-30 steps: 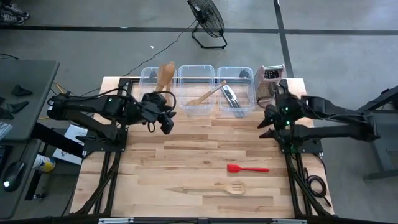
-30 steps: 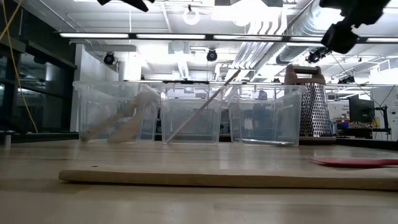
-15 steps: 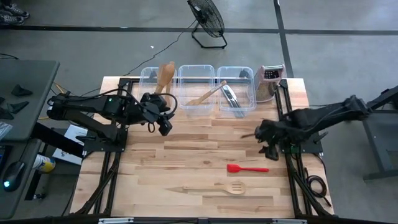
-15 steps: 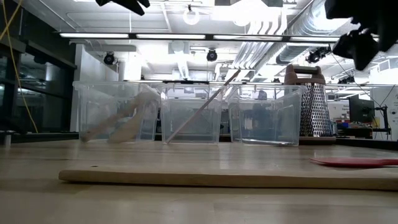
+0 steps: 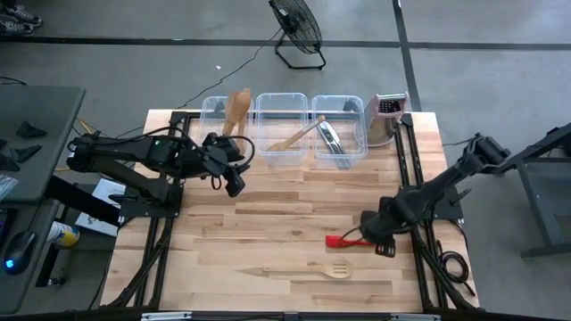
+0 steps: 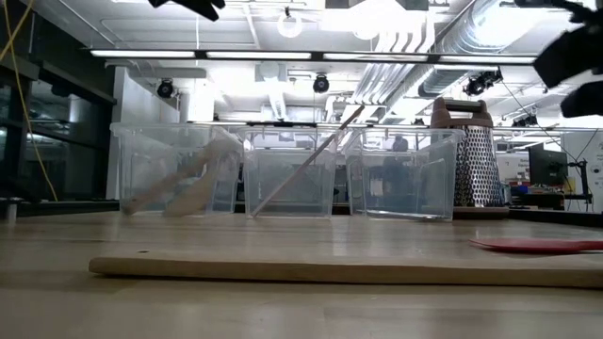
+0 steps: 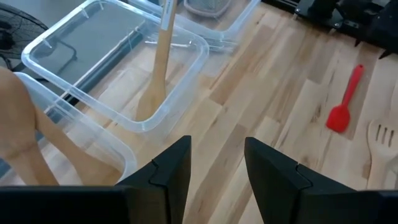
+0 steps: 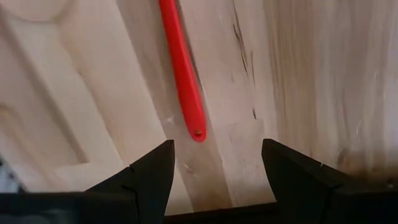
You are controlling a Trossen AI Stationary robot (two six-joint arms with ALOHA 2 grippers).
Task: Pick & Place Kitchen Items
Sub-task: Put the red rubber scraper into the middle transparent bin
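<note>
A: Why is the right gripper (image 5: 373, 239) low over the table (image 5: 268, 223) near its right edge?
B: I'd say it is lining up on the red spatula (image 5: 343, 241). Its fingers (image 8: 149, 177) stand wide, empty, still above the handle's tip, which lies flat on the wood below and ahead of them but untouched.

A: And that arm's pose?
B: Stretched out low from the right side, wrist tipped down at the handle end.

A: What else is left out?
B: The slotted wooden spatula (image 5: 328, 269) lies near the front edge, just beside the red one. The other utensils sit in the three clear tubs (image 5: 283, 138) along the back edge, a wooden spoon (image 5: 299, 135) leaning out of the middle tub.

A: The left gripper (image 5: 234, 171)?
B: Waiting in the air before the left tub, fingers (image 7: 168, 171) narrowly parted, holding nothing.
</note>
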